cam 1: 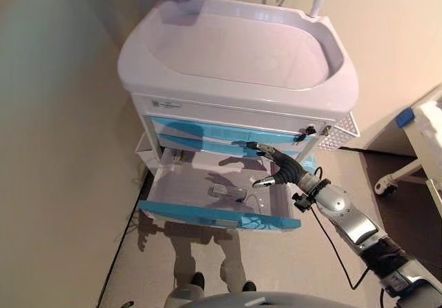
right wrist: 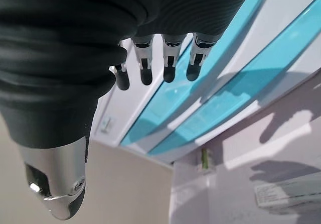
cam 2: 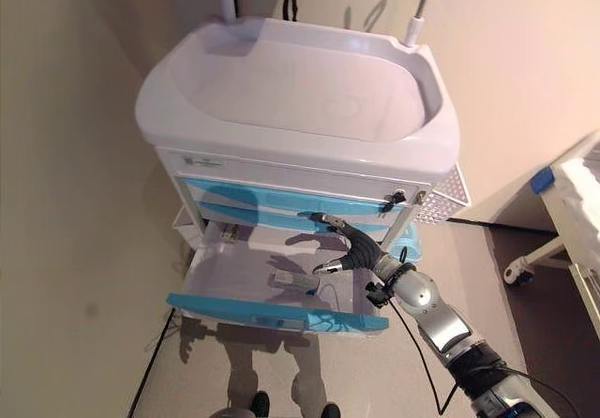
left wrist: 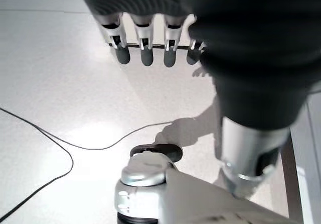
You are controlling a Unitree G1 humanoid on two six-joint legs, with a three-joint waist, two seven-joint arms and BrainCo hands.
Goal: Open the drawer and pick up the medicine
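Drawer [cam 1: 207, 215] stands open, lower centre. Medicine [cam 2: 291, 278] lies flat inside. Right hand [cam 1: 276, 170] hovers above it, fingers relaxed, empty, positioned to reach down. Left hand [left wrist: 150, 38] idle, fingers straight.

white cart [cam 2: 281, 170] w/ blue drawer fronts; lowest drawer [cam 2: 272, 313] pulled out. small flat medicine pack [cam 2: 292, 278] on drawer floor. right hand [cam 2: 349, 247] above it, fingers relaxed, apart from pack.
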